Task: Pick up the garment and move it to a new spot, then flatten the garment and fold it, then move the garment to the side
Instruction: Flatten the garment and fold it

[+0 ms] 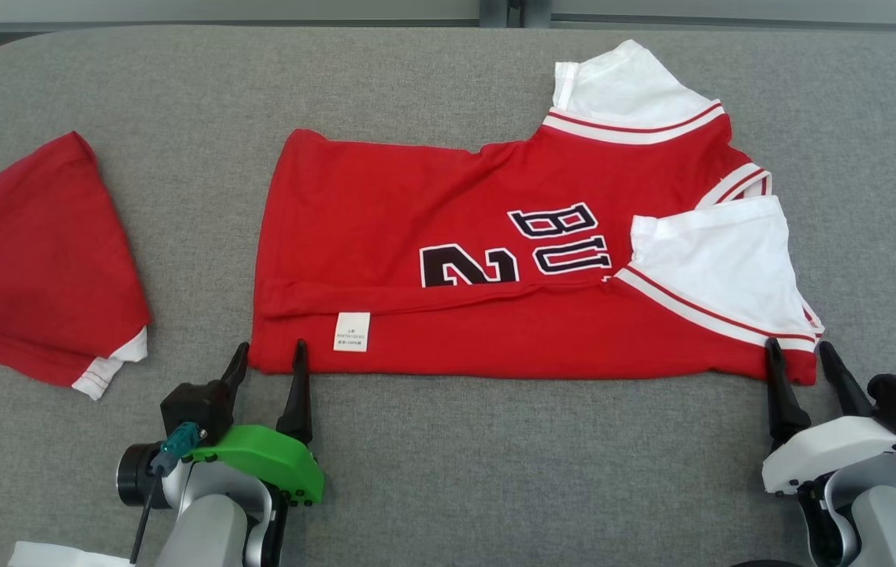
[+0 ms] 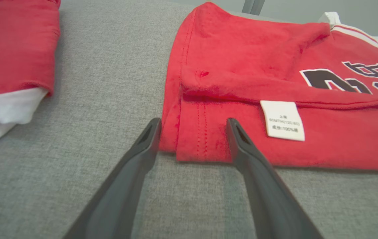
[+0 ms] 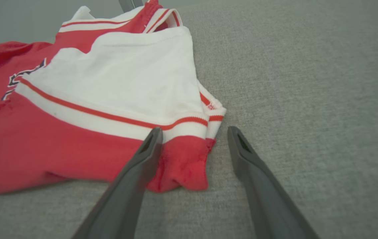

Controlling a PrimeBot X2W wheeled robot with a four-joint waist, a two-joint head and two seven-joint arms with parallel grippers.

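The garment (image 1: 495, 236) is a red jersey with white sleeves and dark lettering, lying spread on the grey table with its near long edge folded up over the front. A white label (image 1: 351, 331) shows on that fold. My left gripper (image 1: 268, 354) stands open at the garment's near left corner (image 2: 192, 142), a finger on each side of it. My right gripper (image 1: 798, 353) stands open at the near right corner (image 3: 182, 162), beside the white sleeve (image 3: 126, 83). Neither holds cloth.
A second red garment (image 1: 31, 252) with white trim lies folded at the table's left edge, also in the left wrist view (image 2: 9, 49). The grey table (image 1: 495, 472) has bare fabric surface along its near side and right. A white scrap (image 1: 62, 555) shows bottom left.
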